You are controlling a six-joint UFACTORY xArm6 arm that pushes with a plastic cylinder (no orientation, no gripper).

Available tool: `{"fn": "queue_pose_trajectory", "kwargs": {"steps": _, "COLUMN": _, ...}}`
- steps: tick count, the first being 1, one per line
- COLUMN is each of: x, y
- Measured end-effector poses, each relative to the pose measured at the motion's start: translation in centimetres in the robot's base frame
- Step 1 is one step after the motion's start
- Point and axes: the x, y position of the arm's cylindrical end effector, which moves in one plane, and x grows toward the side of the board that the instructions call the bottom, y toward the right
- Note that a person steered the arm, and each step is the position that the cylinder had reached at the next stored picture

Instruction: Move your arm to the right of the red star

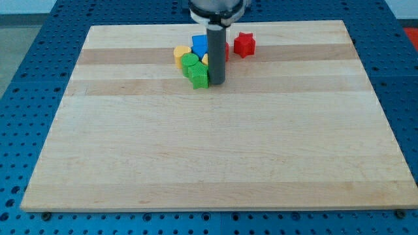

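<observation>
The red star (244, 44) lies near the view's top, right of centre, on the wooden board (215, 150). My tip (216, 82) rests on the board to the left of and below the star, about a block's width away from it. The tip stands right beside a green block (198, 77) at the lower edge of a tight cluster. The cluster holds a second green block (190, 62), a yellow block (181, 53), a blue block (200, 44) and a sliver of yellow (205, 60) by the rod. A red sliver (226, 48) shows just behind the rod.
The board is surrounded by a blue perforated table (39, 39). The arm's dark and white body (217, 10) hangs at the view's top centre, above the cluster.
</observation>
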Motion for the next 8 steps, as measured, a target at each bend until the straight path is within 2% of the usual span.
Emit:
{"fn": "queue_pose_trajectory", "kwargs": {"steps": 2, "x": -4.2, "y": 0.0}}
{"fn": "queue_pose_trajectory", "kwargs": {"steps": 3, "x": -4.2, "y": 0.0}}
{"fn": "queue_pose_trajectory", "kwargs": {"steps": 4, "x": -2.1, "y": 3.3}}
{"fn": "queue_pose_trajectory", "kwargs": {"steps": 5, "x": -1.0, "y": 9.3}}
{"fn": "queue_pose_trajectory", "kwargs": {"steps": 6, "x": -2.4, "y": 13.0}}
{"fn": "queue_pose_trajectory", "kwargs": {"steps": 7, "x": -8.2, "y": 12.2}}
{"fn": "queue_pose_trajectory", "kwargs": {"steps": 8, "x": -8.5, "y": 12.0}}
